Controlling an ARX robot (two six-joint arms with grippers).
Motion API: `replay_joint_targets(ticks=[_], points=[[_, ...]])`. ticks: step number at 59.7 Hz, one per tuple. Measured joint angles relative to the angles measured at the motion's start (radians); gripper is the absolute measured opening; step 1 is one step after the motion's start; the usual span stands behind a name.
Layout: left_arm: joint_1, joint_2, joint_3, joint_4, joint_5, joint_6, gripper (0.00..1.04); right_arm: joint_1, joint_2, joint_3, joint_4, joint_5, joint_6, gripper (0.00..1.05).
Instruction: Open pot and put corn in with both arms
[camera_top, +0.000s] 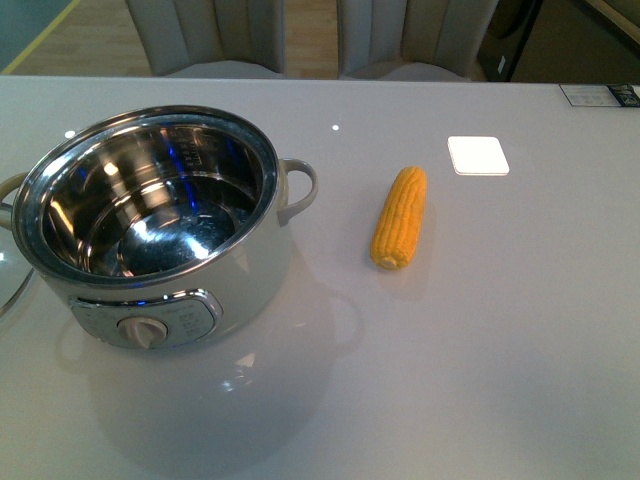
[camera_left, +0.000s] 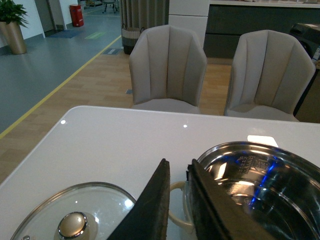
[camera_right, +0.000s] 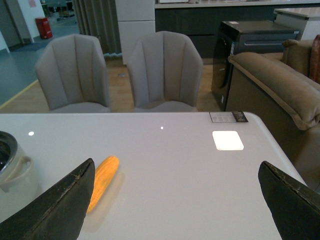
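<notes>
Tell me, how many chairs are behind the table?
2: one grey chair behind the table's far edge toward the pot's side, the other chair right beside it. More could be out of view.

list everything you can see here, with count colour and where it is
pot: 1, white with steel bowl, table's left, open and empty
glass lid: 1, steel rim, silver knob, flat on table beside pot
corn: 1, yellow-orange, on table right of pot
square light reflection: 1, white, beyond corn
table: 1, white
chairs: 2, beige, behind table
sofa: 1, brown
left gripper: black, nearly closed, empty
right gripper: black, wide open
</notes>
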Motion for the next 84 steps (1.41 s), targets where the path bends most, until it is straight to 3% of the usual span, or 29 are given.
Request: replay_joint_targets(ticks=[4, 12, 24, 28, 32, 84], points=[[-0.031, -0.079, -0.017, -0.061, -0.027, 0.0, 0.04, 0.0, 0.0, 0.0, 0.0, 0.0, 0.0, 0.96], [-0.104, -0.372, -0.023, -0.337, -0.098, 0.0, 0.04, 0.0, 0.0, 0.0, 0.0, 0.0, 0.0, 0.96], [-0.156, -0.543, -0.042, -0.486, -0.148, 0.0, 0.04, 0.0, 0.0, 0.0, 0.0, 0.0, 0.0, 0.96], [-0.218, -0.599, -0.043, -0.537, -0.234, 0.0, 0.04, 0.0, 0.0, 0.0, 0.0, 0.001, 0.0, 0.96], [-0.253, -0.648, -0.043, -0.581, -0.242, 0.0, 0.04, 0.0, 0.0, 0.0, 0.0, 0.0, 0.0, 0.96], [-0.26, -1.012, -0.043, -0.931, -0.25, 0.0, 0.04, 0.0, 0.0, 0.0, 0.0, 0.0, 0.0, 0.96]])
